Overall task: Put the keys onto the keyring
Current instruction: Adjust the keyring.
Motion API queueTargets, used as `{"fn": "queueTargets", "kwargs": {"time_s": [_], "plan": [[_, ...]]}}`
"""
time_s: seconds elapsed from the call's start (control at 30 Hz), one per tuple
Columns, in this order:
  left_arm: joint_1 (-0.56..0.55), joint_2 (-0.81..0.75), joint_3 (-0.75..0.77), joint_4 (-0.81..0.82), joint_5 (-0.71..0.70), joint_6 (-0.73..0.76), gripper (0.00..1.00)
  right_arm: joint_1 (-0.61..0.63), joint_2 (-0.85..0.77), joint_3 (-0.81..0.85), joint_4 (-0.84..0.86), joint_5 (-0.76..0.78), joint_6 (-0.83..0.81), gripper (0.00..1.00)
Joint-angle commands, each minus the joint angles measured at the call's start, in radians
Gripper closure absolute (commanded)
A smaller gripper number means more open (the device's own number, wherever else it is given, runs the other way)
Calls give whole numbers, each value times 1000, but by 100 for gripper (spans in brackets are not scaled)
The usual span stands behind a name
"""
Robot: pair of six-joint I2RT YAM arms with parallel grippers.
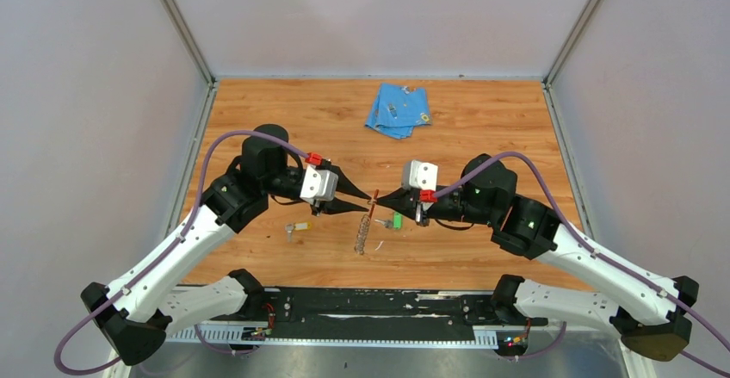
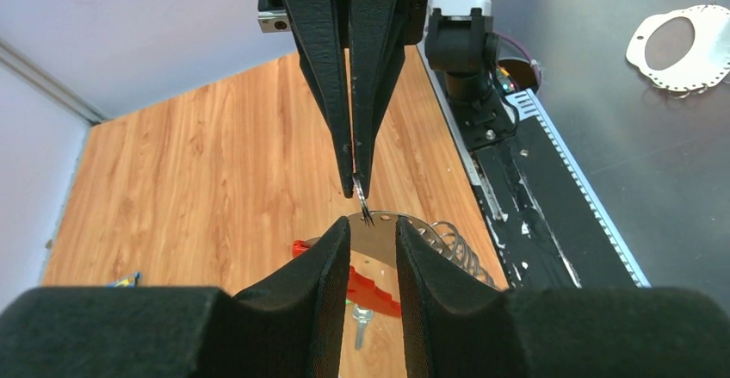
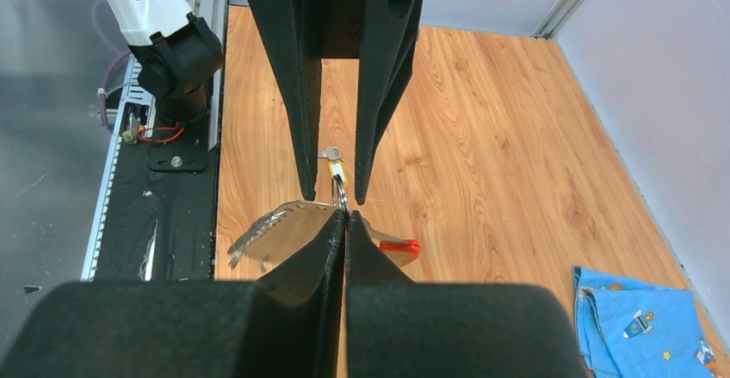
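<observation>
Top external shows us the keyring [image 1: 365, 226] tilted over the worktop [image 1: 482, 137], yellow key [image 1: 299, 227] to its left, green key [image 1: 396, 220] right. Left wrist: our left pincer [image 2: 372, 225] gapes around it. Right wrist: our right pincer [image 3: 346, 220] is closed tight on it.

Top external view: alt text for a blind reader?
The right gripper, shut on the keyring, meets the open left gripper tip to tip over the wooden table. The yellow key and green key lie loose either side; a blue cloth sits farther back.
</observation>
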Motion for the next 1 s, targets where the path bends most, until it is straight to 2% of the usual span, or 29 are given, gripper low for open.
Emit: {"fn": "queueTargets", "kwargs": {"time_s": [0.0, 0.3, 0.57, 0.63, 0.73, 0.8, 0.97], "plan": [[-7, -11, 14, -31, -11, 3, 71, 2, -9, 24, 41, 22, 27, 99], [-7, -5, 1, 47, -36, -78, 84, 2, 14, 23, 51, -14, 58, 99], [-8, -19, -5, -33, -56, -6, 98, 2, 17, 18, 64, -16, 70, 100], [-8, -23, -7, -70, -62, 29, 97, 2, 9, 15, 70, -10, 72, 99], [-7, -32, -14, -92, -86, 40, 83, 2, 2, 10, 71, 3, 73, 99], [-6, -35, -15, -103, -97, 42, 79, 2, 0, 6, 69, 6, 75, 99], [-6, -35, -26, -33, -115, -31, 79, 2, 5, 6, 71, -2, 84, 100]]}}
